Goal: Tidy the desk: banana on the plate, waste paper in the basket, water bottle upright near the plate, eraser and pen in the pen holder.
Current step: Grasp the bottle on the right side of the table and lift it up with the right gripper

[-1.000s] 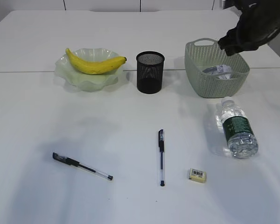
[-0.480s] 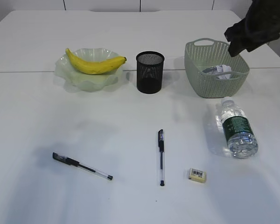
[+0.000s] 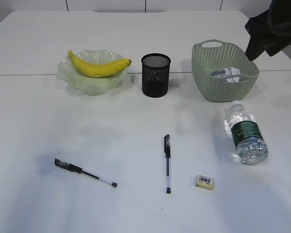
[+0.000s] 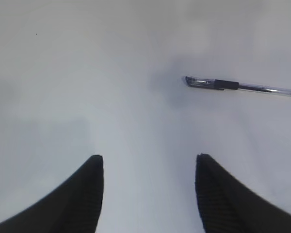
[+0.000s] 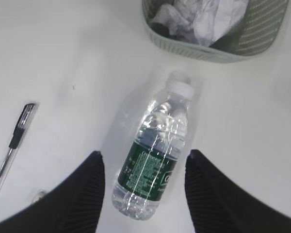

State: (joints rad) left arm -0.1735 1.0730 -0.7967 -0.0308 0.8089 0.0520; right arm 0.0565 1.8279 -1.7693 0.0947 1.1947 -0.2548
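Well, clear water bottle (image 3: 246,135) on its side, green label, white cap.

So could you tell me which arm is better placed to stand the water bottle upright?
The right. Its gripper hangs open directly above the lying water bottle, just below the basket. The left gripper hovers open near a pen on the far left.

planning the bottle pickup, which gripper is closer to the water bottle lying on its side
Right. The right gripper hangs open directly above the water bottle, which shows between its fingers. The left gripper is over bare table near a pen, bottle out of its view.
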